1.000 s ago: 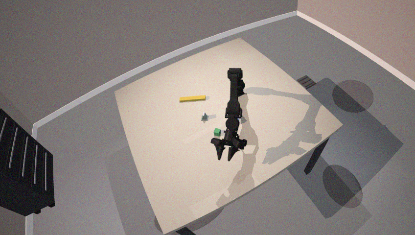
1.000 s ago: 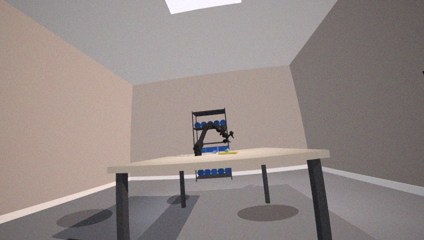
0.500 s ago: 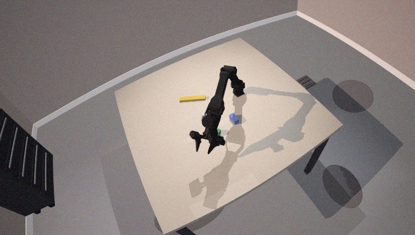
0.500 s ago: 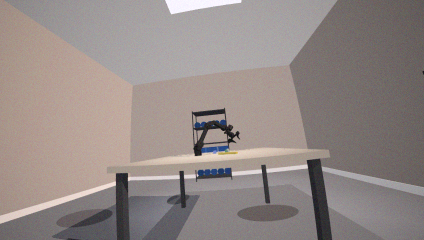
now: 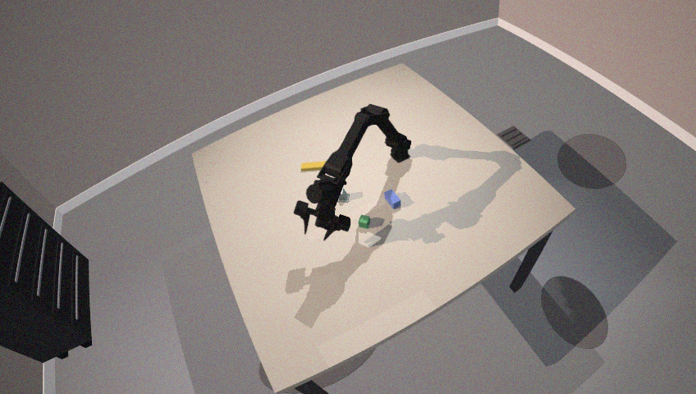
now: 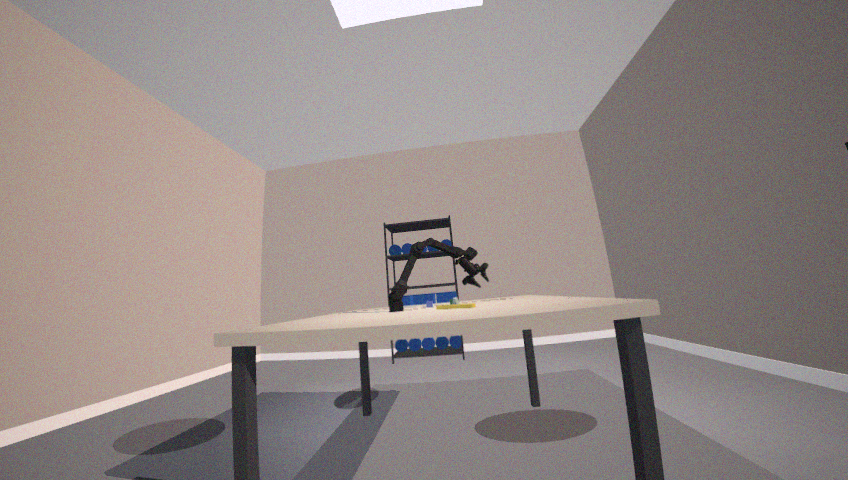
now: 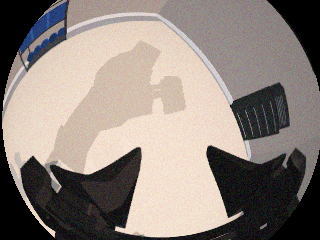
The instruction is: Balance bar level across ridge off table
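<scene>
Your claw hangs spread and empty well above the surface, while the yellow bar lies flat beyond the small grey ridge. Bring the claw over the bar's middle and square it across the width. The forearm hides the bar's near end and part of the ridge; the wrist view shows neither.

1. My arm is matte black all over, built from blocky, squared-off links joined at chunky joints.
2. A thin pale line crosses one link partway along it in the top view.
3. My gripper is black too, with two fingers that taper to sharp points.
4. In the wrist view those fingers show as dark wedges rising from a curved black housing with glossy edges.
5. No cables or screws are discernible at this size.
</scene>
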